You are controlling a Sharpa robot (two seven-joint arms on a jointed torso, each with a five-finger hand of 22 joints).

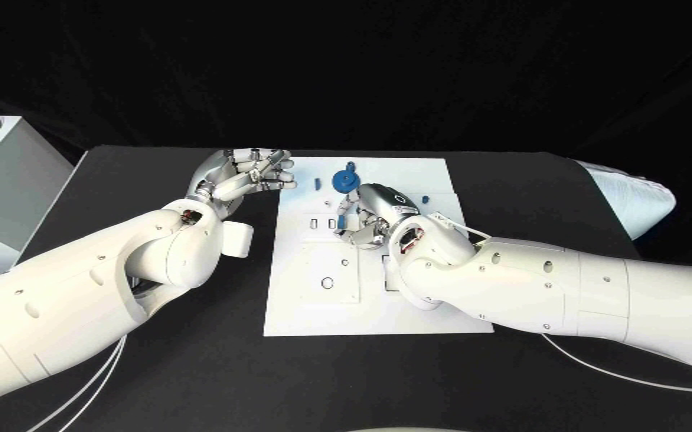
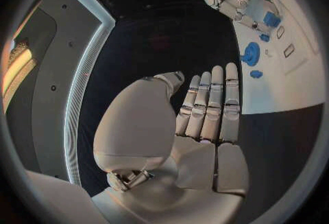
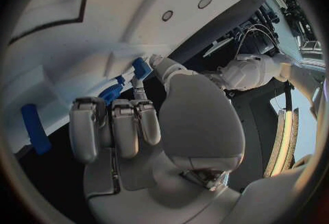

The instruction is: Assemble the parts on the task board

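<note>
The white task board [image 1: 418, 302] lies in the middle of the black table. My right hand [image 1: 378, 214] is low over its far half, fingers curled in. In the right wrist view the thumb and a finger pinch a small blue block [image 3: 142, 67], with another blue piece [image 3: 111, 94] just behind the fingers. A round blue part [image 1: 346, 181] stands near the board's far edge, a tiny blue piece [image 1: 316, 181] beside it. My left hand [image 1: 245, 174] hovers at the board's far left corner; its fingers [image 2: 213, 103] are straight and hold nothing.
A blue bar [image 3: 34, 128] lies on the board [image 3: 103, 15] near my right hand. The board has several slots and round holes [image 1: 327, 283] on its near half. A pale box [image 1: 12, 177] stands at the table's left edge.
</note>
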